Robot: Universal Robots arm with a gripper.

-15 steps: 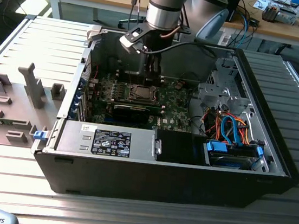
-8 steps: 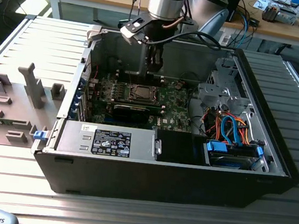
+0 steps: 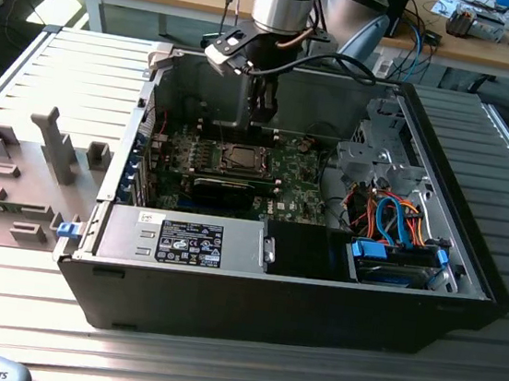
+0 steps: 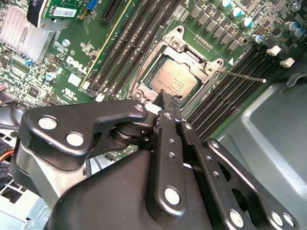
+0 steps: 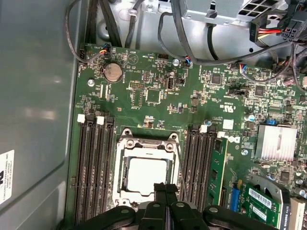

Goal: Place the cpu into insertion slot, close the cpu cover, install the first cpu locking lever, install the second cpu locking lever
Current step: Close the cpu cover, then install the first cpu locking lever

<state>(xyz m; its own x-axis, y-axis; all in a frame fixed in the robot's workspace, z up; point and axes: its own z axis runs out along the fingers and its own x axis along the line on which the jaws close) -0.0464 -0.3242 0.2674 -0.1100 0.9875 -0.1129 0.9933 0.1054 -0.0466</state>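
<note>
Clearance is looking tight around the insertion slot (image 5: 119, 178). Memory slots (image 5: 93, 167) are running along both of its flanks, and the grey case wall (image 5: 38, 120) is standing just past one bank. Open room is sitting mostly straight above the board. In the exterior view the arm is hanging down there into the open computer case (image 3: 267, 317), which is lying on the slatted table (image 3: 214, 371).

Around it:
- A finned heatsink (image 5: 277, 142) and a green expansion card (image 5: 264, 201) are sitting beyond the other memory bank.
- A coin cell (image 5: 113, 72) and a bundle of black cables (image 5: 182, 28) are lying well apart from the socket.
- One thin locking lever (image 4: 242, 76) is sticking out from the socket corner, angling over the memory slots toward the case wall. It is the nearest thing crossing the free space.
- On the exterior view's left, a grey fixture tray (image 3: 14, 180) is resting on the table outside the case.

The tool (image 4: 164, 101) is showing its fingers pressed together with nothing between them. Its tip is hovering at the socket's edge, and I cannot tell whether it is touching.

The cpu (image 4: 175, 79) is sitting flat in the insertion slot, square, with its pale metal top catching light. The cpu cover (image 4: 192, 58) is lying down over it, framing it through the window.
</note>
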